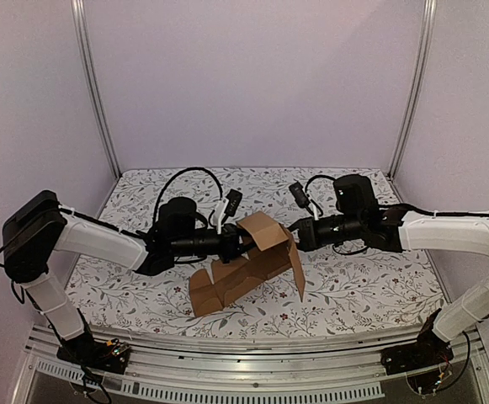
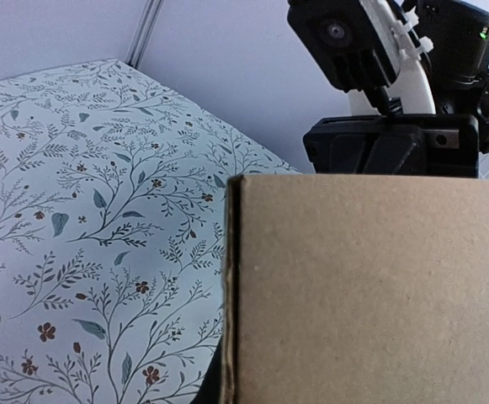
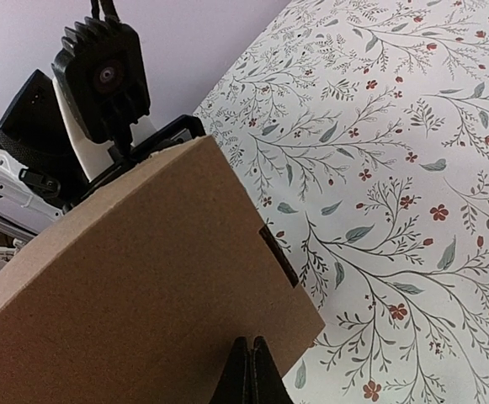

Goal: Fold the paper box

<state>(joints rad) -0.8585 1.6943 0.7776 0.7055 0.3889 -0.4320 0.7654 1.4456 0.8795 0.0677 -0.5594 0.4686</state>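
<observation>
The left arm (image 1: 101,240), white shell with black joints, reaches level toward desk (image 1: 362,290) centre. The left fingers (image 1: 237,244) are together at the paper box (image 1: 244,273); grip unconfirmed. One box: matt brown cardboard, partly folded, flaps raised, held up mid-desk above floral print. The right arm (image 1: 446,233) mirrors it, with the right fingers (image 3: 240,379) together against a curved panel. Two arms.

Stock: one paper box (image 1: 246,268); two claws, left claw (image 1: 241,244) and right claw (image 1: 294,235); one floral-covered desk (image 1: 358,290).
</observation>
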